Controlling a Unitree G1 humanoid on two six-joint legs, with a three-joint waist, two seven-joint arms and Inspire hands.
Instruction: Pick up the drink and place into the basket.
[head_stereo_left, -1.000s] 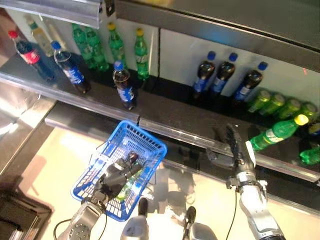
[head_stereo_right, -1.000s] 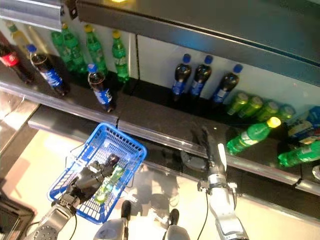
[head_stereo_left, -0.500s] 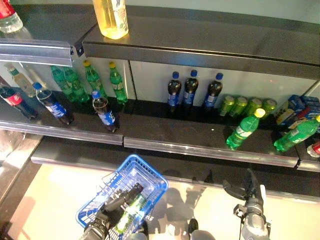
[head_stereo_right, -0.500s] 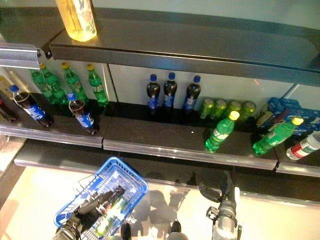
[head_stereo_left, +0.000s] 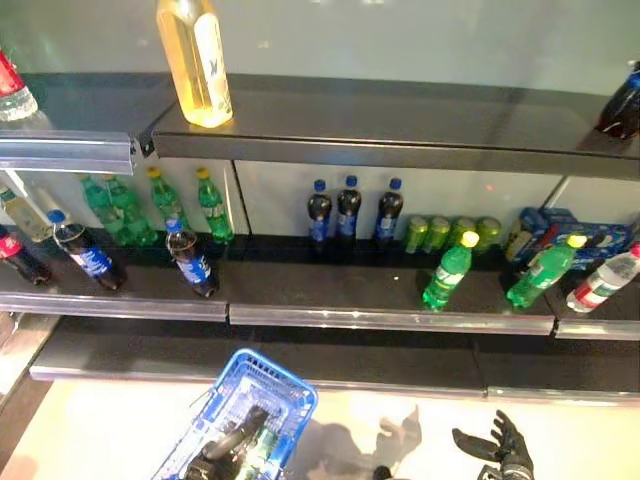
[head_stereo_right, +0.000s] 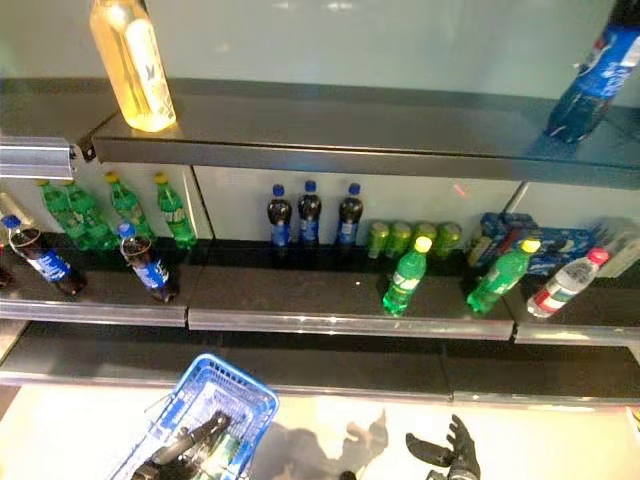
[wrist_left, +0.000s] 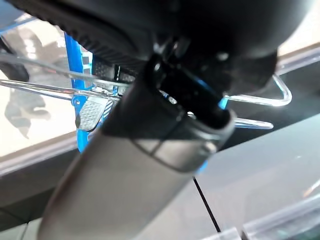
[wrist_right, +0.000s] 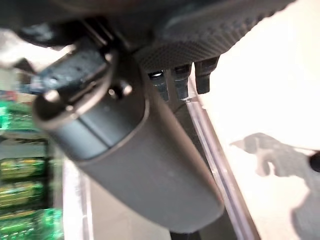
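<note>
- Fingers of the right hand (head_stereo_left: 497, 448) spread apart, empty, below the shelf (head_stereo_left: 390, 320).
- Left hand (head_stereo_left: 232, 448) curled round the blue basket's (head_stereo_left: 292, 398) handle; green drink (head_stereo_left: 262, 447) inside.

So the camera tilted way up, which is why the whole shelf slid down the picture, not the bottles moving. Actual change: the right hand (head_stereo_left: 500, 452) was up at the shelf edge by the green bottle (head_stereo_left: 447, 272) a second ago, now it's pulled back low over the floor, well clear, fingers spread. The left hand (head_stereo_left: 232, 450) is at the basket (head_stereo_left: 296, 400) like before, just lower in view.
</note>
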